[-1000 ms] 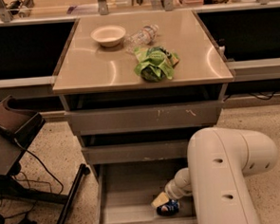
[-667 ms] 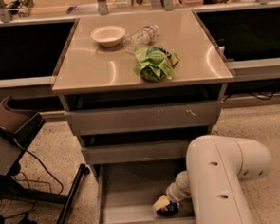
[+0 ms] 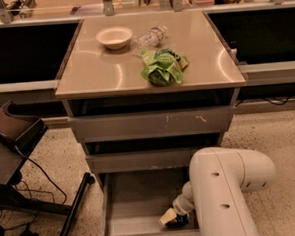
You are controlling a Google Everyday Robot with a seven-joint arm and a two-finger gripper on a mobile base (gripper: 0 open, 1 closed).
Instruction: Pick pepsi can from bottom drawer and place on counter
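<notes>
Gripper (image 3: 169, 217) is seen low in the bottom drawer (image 3: 138, 210), at the right front corner, its pale tip set close above the grey floor. Whether it is wide, narrow or closed on anything cannot be told from this angle. The pepsi can (image 3: 181, 221) is glimpsed right beside that tip, a small dark blue shape tucked against the wrist in the same corner; contact between the two cannot be confirmed. No logo or lettering can be read on the can from here.

The bulky white arm (image 3: 227, 185) is bent down over the drawer's right side, and that side wall is hidden by it. The drawer is pulled well out, and the left part of its floor is seen bare.

Above it, the middle drawer (image 3: 140, 160) and the top drawer (image 3: 153, 123) are shown pushed in, pale scuffs marked on the top one's front.

Up on the counter (image 3: 109, 72), a white bowl (image 3: 114, 37) is placed near the back, a clear water bottle (image 3: 151, 37) is laid on its side just beside it, and a crumpled green chip bag (image 3: 162, 66) is set nearer the front; its print cannot be read. A dark chair (image 3: 10, 133) is caught at the left edge.
</notes>
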